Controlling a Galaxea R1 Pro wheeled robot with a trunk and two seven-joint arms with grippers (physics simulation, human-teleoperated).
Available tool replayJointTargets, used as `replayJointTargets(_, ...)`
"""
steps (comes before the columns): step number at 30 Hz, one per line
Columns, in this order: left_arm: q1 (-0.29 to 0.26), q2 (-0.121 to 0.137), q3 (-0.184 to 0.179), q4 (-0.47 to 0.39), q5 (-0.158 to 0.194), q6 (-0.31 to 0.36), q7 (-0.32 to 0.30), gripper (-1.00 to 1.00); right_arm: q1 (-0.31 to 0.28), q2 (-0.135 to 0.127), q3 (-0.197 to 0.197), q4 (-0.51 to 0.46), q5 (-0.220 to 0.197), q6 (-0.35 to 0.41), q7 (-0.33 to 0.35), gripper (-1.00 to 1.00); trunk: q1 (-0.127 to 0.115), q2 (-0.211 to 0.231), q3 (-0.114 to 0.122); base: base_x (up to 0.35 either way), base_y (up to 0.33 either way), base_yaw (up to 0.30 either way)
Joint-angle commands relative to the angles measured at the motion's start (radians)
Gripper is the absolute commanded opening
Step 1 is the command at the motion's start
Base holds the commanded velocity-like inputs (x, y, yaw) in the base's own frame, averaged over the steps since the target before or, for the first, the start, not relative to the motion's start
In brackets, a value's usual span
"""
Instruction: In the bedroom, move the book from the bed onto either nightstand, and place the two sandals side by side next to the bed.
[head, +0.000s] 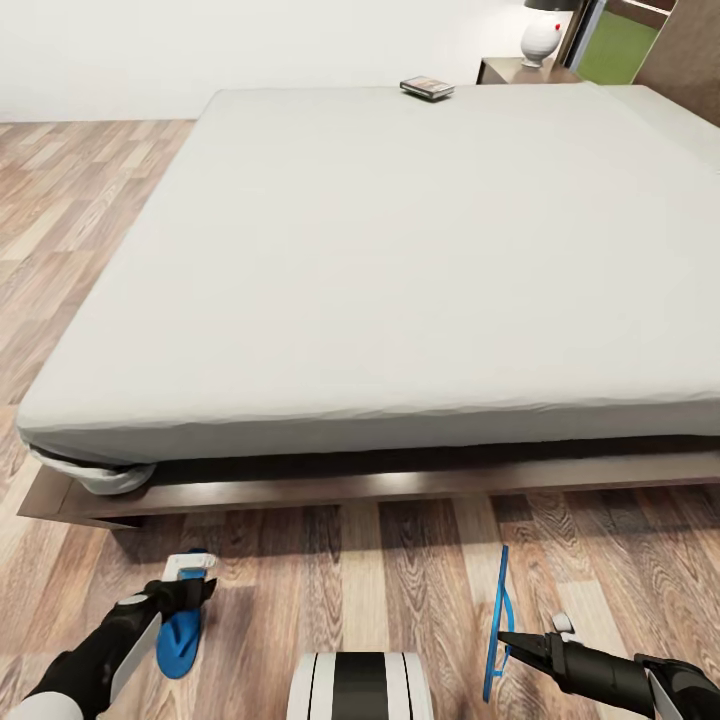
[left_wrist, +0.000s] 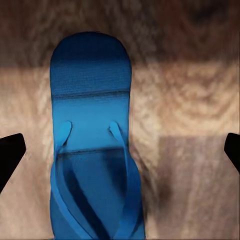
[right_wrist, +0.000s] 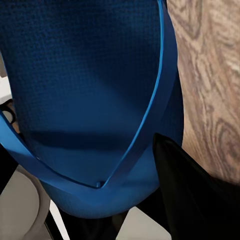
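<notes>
**Two sandals at the foot of the bed, one flat, one held on edge**

Nearest the robot's white-and-black trunk (head: 360, 686), the wood-grain plank floor (head: 330, 570) runs in mixed brown and pale boards. On the left, the left gripper (head: 192, 592) hangs above a blue sandal (head: 182, 630) that lies flat on the floor, straps up; in the left wrist view the sandal (left_wrist: 92, 140) sits between the two dark fingertips (left_wrist: 10, 152), which stand wide apart and clear of it. On the right, the right gripper (head: 515, 645) is clamped on the second sandal (head: 499, 620), which stands on its thin edge, tilted up from the floor. The right wrist view shows that sandal's textured sole and strap (right_wrist: 95, 100) close against a dark finger (right_wrist: 190, 190). The two sandals are well apart, one on either side of the trunk.

Just beyond them lies the dark brown platform frame (head: 400, 485) of the bed, with the sheet bunched at its near left corner. The plain white mattress (head: 380, 260) stretches away. At its far edge rests the book (head: 427, 88), small and flat. Behind it stands the nightstand (head: 520, 70), carrying a white lamp (head: 541, 38). A pale wall (head: 250, 45) closes the room, with a green-lit opening (head: 620, 45) at the far right.
</notes>
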Motion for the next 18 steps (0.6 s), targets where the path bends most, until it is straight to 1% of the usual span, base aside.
replayJointTargets(1, 0.0, 0.015, -0.004, -0.005, 0.013, 0.005, -0.006, 1.0, 0.0, 0.0, -0.002, 0.0, 0.0, 0.011, 0.003, -1.0, 0.0, 0.0, -0.001, 0.0, 0.0, 0.0)
replayJointTargets(2, 0.0, 0.027, -0.004, -0.005, 0.018, 0.005, -0.022, 1.0, -0.001, 0.0, -0.002, 0.0, 0.0, 0.011, 0.003, -1.0, 0.0, 0.0, -0.001, 0.0, 0.0, 0.0)
replayJointTargets(3, 0.0, 0.04, -0.004, -0.004, 0.027, 0.005, -0.054, 1.0, 0.0, 0.0, -0.002, 0.0, 0.0, 0.011, 0.003, -1.0, 0.0, 0.0, -0.001, 0.0, 0.0, 0.0)
replayJointTargets(4, 0.002, 0.072, -0.003, 0.001, 0.058, 0.005, -0.176, 1.0, 0.0, 0.0, -0.002, 0.0, 0.0, 0.01, 0.003, -1.0, 0.0, 0.0, -0.001, 0.0, 0.0, 0.0)
replayJointTargets(6, 0.007, 0.109, 0.008, 0.029, 0.093, 0.002, -0.343, 1.0, 0.0, 0.0, -0.002, 0.0, 0.003, 0.008, -0.003, -1.0, 0.0, 0.0, -0.001, 0.0, 0.0, 0.0)
replayJointTargets(7, 0.009, 0.128, 0.025, 0.072, 0.113, -0.003, -0.459, 1.0, 0.0, 0.0, -0.002, 0.0, 0.005, 0.004, -0.008, -1.0, 0.0, 0.0, -0.001, 0.0, 0.0, 0.0)
replayJointTargets(8, 0.009, 0.135, 0.04, 0.101, 0.122, -0.006, -0.519, 1.0, 0.0, 0.0, -0.002, 0.0, 0.006, 0.0, -0.012, -1.0, 0.0, 0.0, -0.001, 0.0, 0.0, 0.0)
replayJointTargets(9, 0.01, 0.139, 0.067, 0.132, 0.131, -0.01, -0.576, 1.0, 0.0, 0.0, -0.002, 0.0, 0.007, -0.003, -0.025, -1.0, 0.0, 0.0, -0.001, 0.0, 0.0, 0.0)
replayJointTargets(10, 0.011, 0.14, 0.091, 0.149, 0.136, -0.021, -0.607, 1.0, 0.0, 0.0, -0.002, -0.001, 0.008, -0.005, -0.049, -1.0, 0.0, 0.0, -0.001, 0.0, 0.0, 0.0)
replayJointTargets(12, 0.012, 0.139, 0.111, 0.16, 0.142, -0.043, -0.629, 1.0, 0.0, 0.0, -0.002, -0.002, 0.009, -0.007, -0.131, -1.0, 0.0, 0.0, -0.001, 0.0, 0.0, 0.0)
replayJointTargets(13, 0.012, 0.138, 0.116, 0.163, 0.143, -0.049, -0.636, 1.0, 0.0, 0.0, -0.002, -0.003, 0.01, -0.008, -0.195, -1.0, 0.0, 0.0, -0.001, 0.0, 0.0, 0.0)
replayJointTargets(14, 0.012, 0.138, 0.12, 0.166, 0.145, -0.055, -0.642, 1.0, -0.001, 0.001, -0.002, -0.005, 0.011, -0.01, -0.302, -1.0, 0.0, 0.0, -0.001, 0.0, 0.0, 0.0)
replayJointTargets(15, 0.013, 0.138, 0.122, 0.167, 0.145, -0.057, -0.644, 1.0, -0.001, 0.001, -0.002, -0.005, 0.011, -0.013, -0.374, -1.0, 0.0, 0.0, -0.001, 0.0, 0.0, 0.0)
replayJointTargets(16, 0.013, 0.138, 0.123, 0.168, 0.146, -0.058, -0.645, 1.0, -0.001, 0.001, -0.002, -0.005, 0.012, -0.022, -0.442, -1.0, 0.0, 0.0, -0.001, 0.0, 0.0, 0.0)
replayJointTargets(17, 0.013, 0.138, 0.124, 0.169, 0.146, -0.06, -0.647, 1.0, -0.001, 0.002, -0.002, -0.006, 0.012, -0.048, -0.528, -1.0, 0.0, 0.0, -0.001, 0.0, 0.0, 0.0)
replayJointTargets(18, 0.013, 0.137, 0.124, 0.169, 0.146, -0.061, -0.647, 1.0, -0.001, 0.002, -0.002, -0.006, 0.012, -0.071, -0.569, -1.0, 0.0, 0.0, -0.001, 0.0, 0.0, 0.0)
